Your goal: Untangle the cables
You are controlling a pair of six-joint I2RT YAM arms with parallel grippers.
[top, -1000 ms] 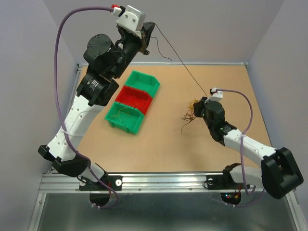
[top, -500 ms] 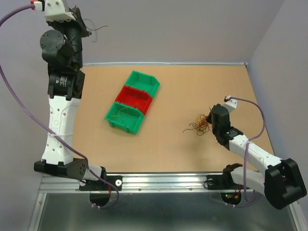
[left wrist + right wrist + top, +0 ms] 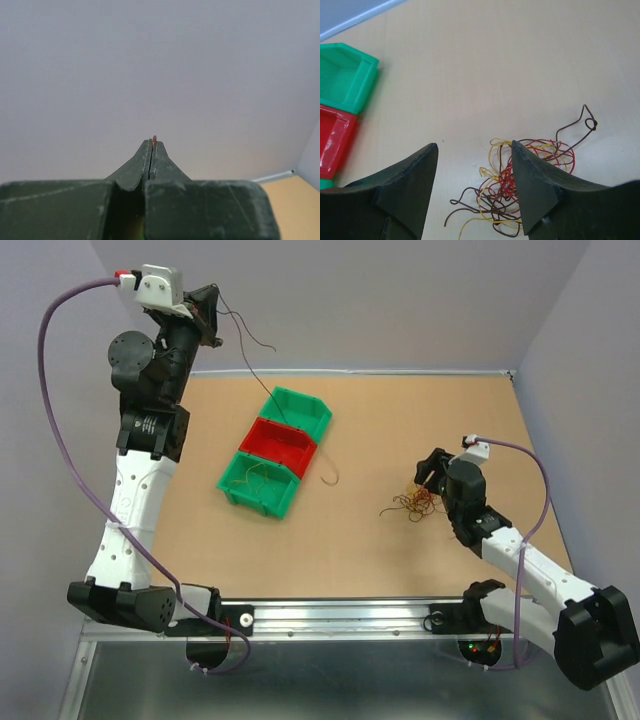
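My left gripper [image 3: 207, 308] is raised high at the back left, shut on a single dark brown cable. The cable hangs down over the bins, and its curled lower end [image 3: 330, 478] rests on the table. In the left wrist view the jaws [image 3: 151, 143] are pressed together with a small copper tip [image 3: 154, 138] sticking out. The clump of red, yellow and brown cables [image 3: 410, 505] lies on the table right of centre. My right gripper [image 3: 428, 469] is open just behind the clump. In the right wrist view the clump [image 3: 520, 185] lies between and under the right gripper's fingers [image 3: 475, 150].
Three bins stand in a diagonal row left of centre: a green one [image 3: 300, 410], a red one [image 3: 280, 445] and a green one [image 3: 258, 482] with a few thin wires inside. Grey walls close the back and sides. A metal rail [image 3: 330, 618] runs along the near edge.
My left arm swung far left with the pulled-out strand, then back right, so the strand now dangles over the bins. My right gripper let go of the clump and sits open behind it.
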